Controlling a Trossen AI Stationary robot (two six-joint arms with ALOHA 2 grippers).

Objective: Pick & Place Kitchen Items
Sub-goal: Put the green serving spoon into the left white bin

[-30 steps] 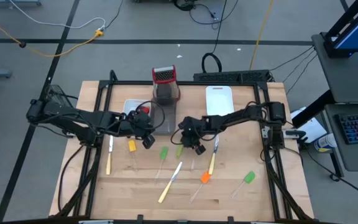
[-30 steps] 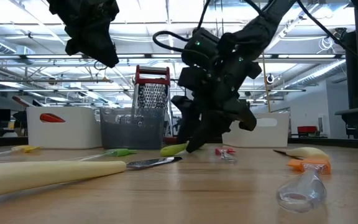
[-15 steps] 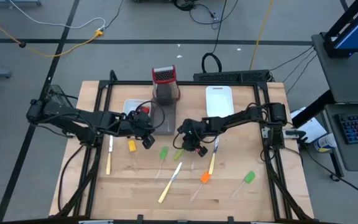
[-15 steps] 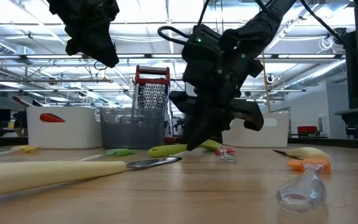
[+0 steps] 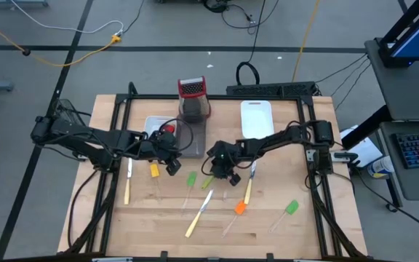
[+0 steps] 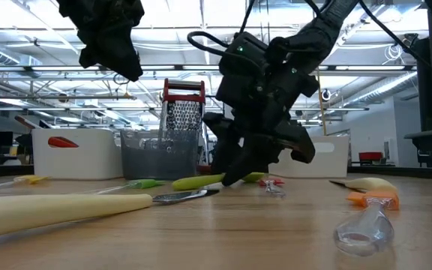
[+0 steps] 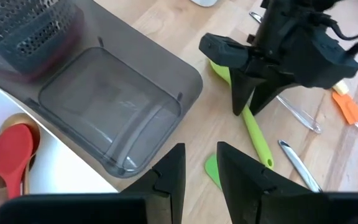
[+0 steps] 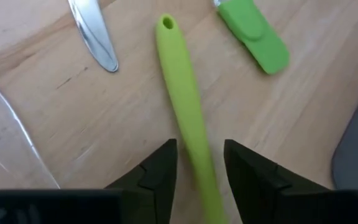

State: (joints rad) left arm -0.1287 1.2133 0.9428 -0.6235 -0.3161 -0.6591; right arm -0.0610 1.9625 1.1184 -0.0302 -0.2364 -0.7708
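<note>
the right gripper [image 5: 221, 171] sits near table centre, fingers part open around the green spoon [image 8: 185, 102]. in the right wrist view the spoon's handle runs out from between the two fingers [image 8: 159, 171], its holed end pointing away. in the low view the spoon [image 6: 208, 181] lies on the wood. a green spatula [image 5: 191, 179] lies at 8 o'clock of the gripper, a pale-handled knife [image 5: 199, 213] at 7 o'clock. the left gripper [image 5: 172, 153] hovers beside the grey tray [image 7: 114, 118], fingers apart, holding nothing.
</note>
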